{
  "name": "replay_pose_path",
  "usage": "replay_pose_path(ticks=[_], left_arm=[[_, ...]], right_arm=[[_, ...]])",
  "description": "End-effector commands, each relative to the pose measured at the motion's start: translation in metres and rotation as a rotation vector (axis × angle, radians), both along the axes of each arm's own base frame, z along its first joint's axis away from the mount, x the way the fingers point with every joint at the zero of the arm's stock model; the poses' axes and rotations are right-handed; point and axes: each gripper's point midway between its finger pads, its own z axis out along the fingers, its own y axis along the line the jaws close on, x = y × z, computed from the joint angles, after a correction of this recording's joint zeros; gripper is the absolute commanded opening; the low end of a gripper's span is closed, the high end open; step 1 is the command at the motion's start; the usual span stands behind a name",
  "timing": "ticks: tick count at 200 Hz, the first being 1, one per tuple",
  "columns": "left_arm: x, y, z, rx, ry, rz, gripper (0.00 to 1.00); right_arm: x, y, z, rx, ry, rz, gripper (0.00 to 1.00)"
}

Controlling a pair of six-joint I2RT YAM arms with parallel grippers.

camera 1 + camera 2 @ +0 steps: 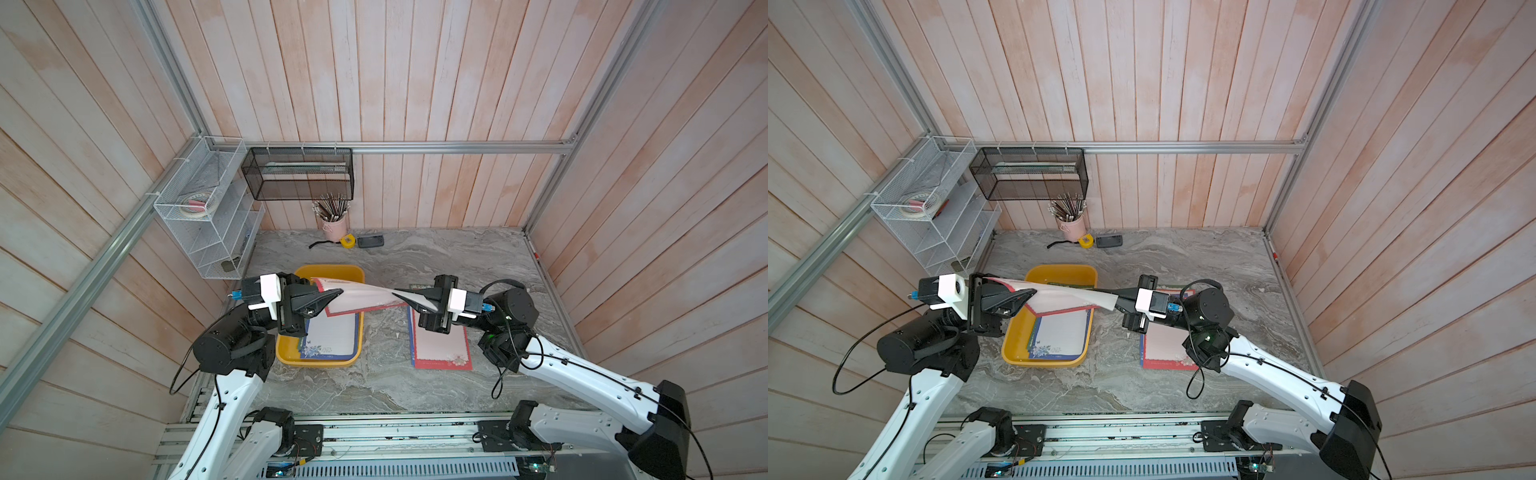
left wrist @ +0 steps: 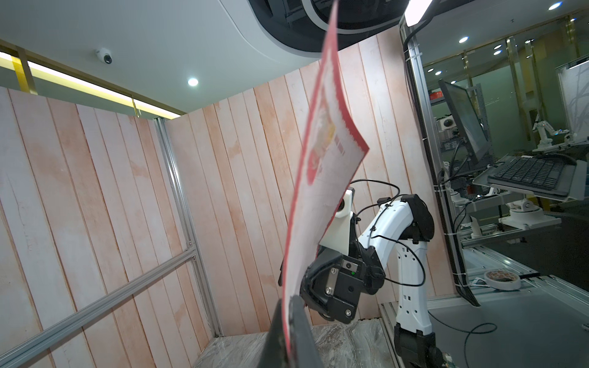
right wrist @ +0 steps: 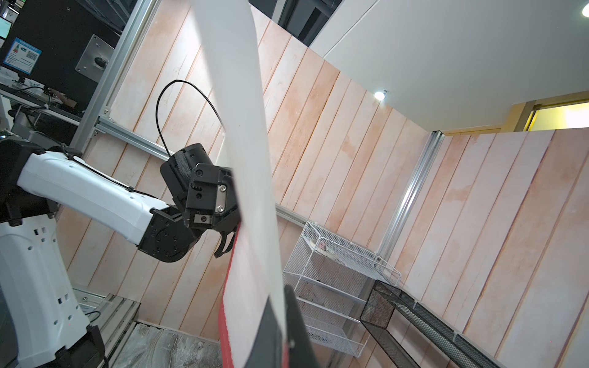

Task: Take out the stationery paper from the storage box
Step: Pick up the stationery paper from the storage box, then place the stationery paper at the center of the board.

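A red-bordered sheet of stationery paper (image 1: 365, 297) (image 1: 1067, 299) hangs stretched in the air over the far half of the yellow storage box (image 1: 320, 362) (image 1: 1042, 360). My left gripper (image 1: 338, 293) (image 1: 1034, 293) is shut on its left edge, and the right gripper (image 1: 397, 294) (image 1: 1115, 301) is shut on its right corner. In the left wrist view the sheet (image 2: 322, 178) runs edge-on out of the left gripper (image 2: 288, 304). The right wrist view shows the sheet (image 3: 248, 223) pinched in the right gripper (image 3: 282, 307). A blue-bordered sheet (image 1: 332, 336) lies in the box.
More sheets, a red-bordered one (image 1: 442, 347) on top, lie on the marble table right of the box. A white wire rack (image 1: 208, 216) and a black mesh basket (image 1: 299, 174) hang at the back left. A pink pencil cup (image 1: 334, 226), a yellow tape measure (image 1: 348, 241) and a dark device (image 1: 371, 241) stand by the back wall.
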Motion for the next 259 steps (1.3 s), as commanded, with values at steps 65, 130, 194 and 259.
replay_pose_path(ticks=[65, 130, 194, 259], left_arm=[[-0.008, 0.003, 0.007, -0.02, -0.051, 0.016, 0.0], [-0.003, 0.005, 0.004, -0.033, -0.097, 0.071, 0.77], [0.016, 0.022, 0.007, -0.131, -0.159, 0.297, 0.92], [0.038, 0.027, 0.003, -0.141, -0.13, 0.38, 0.92]], right_arm=[[0.003, -0.013, 0.008, 0.039, 0.007, -0.058, 0.0], [0.004, -0.019, 0.003, 0.038, 0.026, -0.086, 0.0], [0.011, -0.032, 0.011, 0.034, 0.098, -0.107, 0.0], [0.057, -0.089, 0.007, -0.045, 0.394, -0.275, 0.0]])
